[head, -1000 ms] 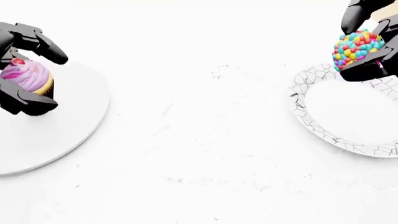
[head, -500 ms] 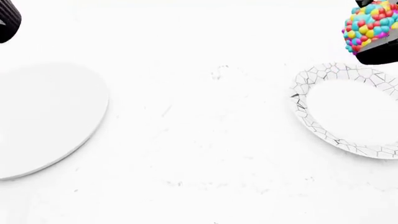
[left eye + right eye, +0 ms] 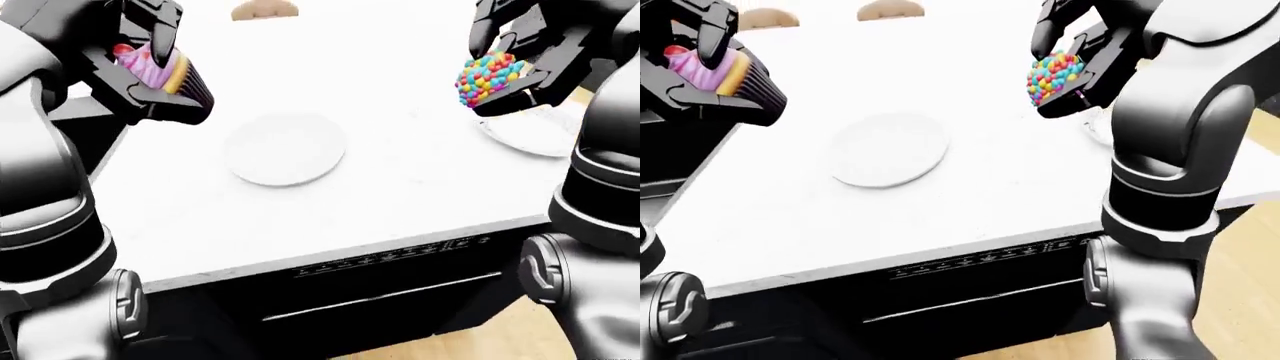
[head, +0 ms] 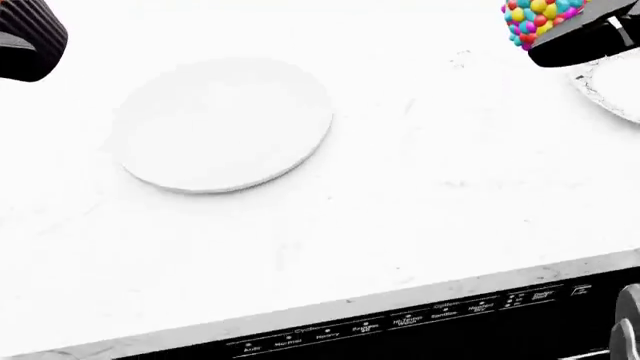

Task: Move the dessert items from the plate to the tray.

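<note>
Pink cupcake (image 3: 160,69) sits gripped in the left fingers (image 3: 150,45), the sprinkle ball (image 3: 487,77) in the right fingers (image 3: 520,45), both aloft. Head view: the bare white tray (image 4: 222,124) lies between; lower each upright before letting go.

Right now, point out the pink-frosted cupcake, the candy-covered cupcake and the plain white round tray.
pink-frosted cupcake (image 3: 160,66): left-eye view, on its frosting where it meets the base.
candy-covered cupcake (image 3: 485,76): left-eye view, on the coloured candy top.
plain white round tray (image 4: 222,122): head view, on its bare middle.
</note>
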Robot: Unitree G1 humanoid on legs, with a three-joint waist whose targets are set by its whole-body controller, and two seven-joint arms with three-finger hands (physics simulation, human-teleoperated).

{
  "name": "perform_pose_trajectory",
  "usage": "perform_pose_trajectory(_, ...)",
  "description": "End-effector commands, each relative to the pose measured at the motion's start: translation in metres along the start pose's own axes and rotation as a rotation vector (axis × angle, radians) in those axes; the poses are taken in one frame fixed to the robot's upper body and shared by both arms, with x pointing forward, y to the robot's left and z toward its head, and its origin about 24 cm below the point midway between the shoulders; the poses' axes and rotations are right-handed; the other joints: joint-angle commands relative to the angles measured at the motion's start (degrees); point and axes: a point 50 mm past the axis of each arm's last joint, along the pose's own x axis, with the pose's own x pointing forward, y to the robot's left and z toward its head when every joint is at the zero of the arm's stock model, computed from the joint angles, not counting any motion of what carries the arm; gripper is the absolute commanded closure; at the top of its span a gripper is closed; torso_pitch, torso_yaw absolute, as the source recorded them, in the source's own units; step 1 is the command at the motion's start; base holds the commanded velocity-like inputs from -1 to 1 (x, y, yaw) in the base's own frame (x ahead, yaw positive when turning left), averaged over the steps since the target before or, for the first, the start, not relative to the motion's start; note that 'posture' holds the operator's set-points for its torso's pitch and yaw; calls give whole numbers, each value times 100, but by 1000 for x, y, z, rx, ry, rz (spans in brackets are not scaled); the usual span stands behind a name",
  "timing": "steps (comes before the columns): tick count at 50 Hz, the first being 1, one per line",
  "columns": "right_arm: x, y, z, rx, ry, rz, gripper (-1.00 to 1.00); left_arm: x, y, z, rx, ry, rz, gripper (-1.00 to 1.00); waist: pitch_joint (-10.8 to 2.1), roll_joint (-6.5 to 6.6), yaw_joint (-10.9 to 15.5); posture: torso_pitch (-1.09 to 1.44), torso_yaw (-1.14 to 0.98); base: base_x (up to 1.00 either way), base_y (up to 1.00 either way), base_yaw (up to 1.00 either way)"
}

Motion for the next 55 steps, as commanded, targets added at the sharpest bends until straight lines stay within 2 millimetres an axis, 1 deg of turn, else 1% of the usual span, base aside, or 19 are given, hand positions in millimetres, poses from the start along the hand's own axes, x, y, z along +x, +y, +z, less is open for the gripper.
perform_pose_trajectory(1, -9, -11, 10, -14, -45, -74, 100, -8, 5, 17, 33, -74, 35, 100, -124, -8, -49, 0, 0, -84, 84, 0)
perform_pose_trajectory(5, -8, -9, 14, -10, -56, -69, 100, -7, 4, 17, 30, -74, 35, 100, 49, -203, -207, 0, 0, -79, 88, 0)
perform_pose_trajectory(7, -7, -6, 16, 1, -67, -60, 100, -9, 2, 17, 28, -74, 26, 100, -237, -762, -306, 0, 0, -63, 97, 0)
perform_pose_trajectory(8, -6, -4, 16, -4, -66, -52, 100, -9, 1, 17, 27, -75, 24, 100, 20, -424, -449, 0, 0, -48, 100, 0)
perform_pose_trajectory(10, -5, 0, 17, -5, -73, -41, 100, -8, -1, 16, 25, -76, 20, 100, -271, -586, -380, 0, 0, -34, 100, 0)
perform_pose_trajectory(12, -3, 1, 17, -3, -75, -37, 100, -8, -4, 15, 24, -76, 16, 100, -154, -626, -219, 0, 0, -17, 50, 50)
perform_pose_trajectory(14, -2, 3, 18, -3, -79, -33, 100, -7, -4, 14, 23, -74, 15, 100, 200, 20, -211, 0, 0, -2, 0, 100)
perform_pose_trajectory(16, -1, 5, 20, -5, -86, -29, 100, -6, -6, 12, 21, -72, 14, 100, 45, 621, -147, 0, 0, -1, 0, 100)
perform_pose_trajectory(20, 4, 8, 20, -6, -95, -29, 100, -3, -6, 12, 25, -72, 16, 100, -48, 105, -201, 0, 0, 0, 25, 75)
perform_pose_trajectory(23, 7, 8, 23, -4, -110, -44, 100, 1, -7, 11, 25, -79, 28, 100, 242, -799, -386, 0, 0, 0, 100, 0)
perform_pose_trajectory(24, 8, 9, 23, -4, -111, -43, 100, 3, -8, 11, 21, -83, 34, 100, 245, -838, -437, 0, 0, 0, 100, 0)
perform_pose_trajectory(27, 10, 14, 21, -10, -113, -41, 100, 6, -9, 15, 4, -96, 39, 100, -67, -590, -362, 0, 0, 0, 100, 0)
perform_pose_trajectory(32, 12, 14, 19, -14, -110, -52, 100, 10, -19, 15, -2, -98, 16, 100, -7, -222, -388, 0, 0, 0, 100, 0)
perform_pose_trajectory(35, 14, 15, 19, -14, -120, -63, 100, 12, -22, 15, -10, -102, 12, 100, -178, 401, -450, 0, 0, 2, 100, 0)
perform_pose_trajectory(44, 15, 18, 19, -25, -131, -75, 100, 8, -20, 16, -11, -109, 13, 100, 52, -181, -343, 0, 0, 10, 100, 0)
perform_pose_trajectory(46, 15, 18, 20, -29, -134, -74, 100, 8, -19, 16, -11, -108, 15, 100, -123, -572, -400, 0, 0, 10, 100, 0)
perform_pose_trajectory(47, 15, 18, 20, -29, -135, -72, 100, 8, -18, 16, -13, -108, 17, 100, 22, -437, -402, 0, 0, 10, 100, 0)
perform_pose_trajectory(51, 15, 18, 20, -31, -146, -76, 100, 9, -17, 17, -15, -111, 22, 100, -198, -519, -296, 0, 0, 11, 100, 0)
perform_pose_trajectory(55, 13, 16, 22, -35, -159, -83, 100, 10, -16, 16, -27, -106, 30, 100, -90, -34, -319, 0, 0, 11, 100, 0)
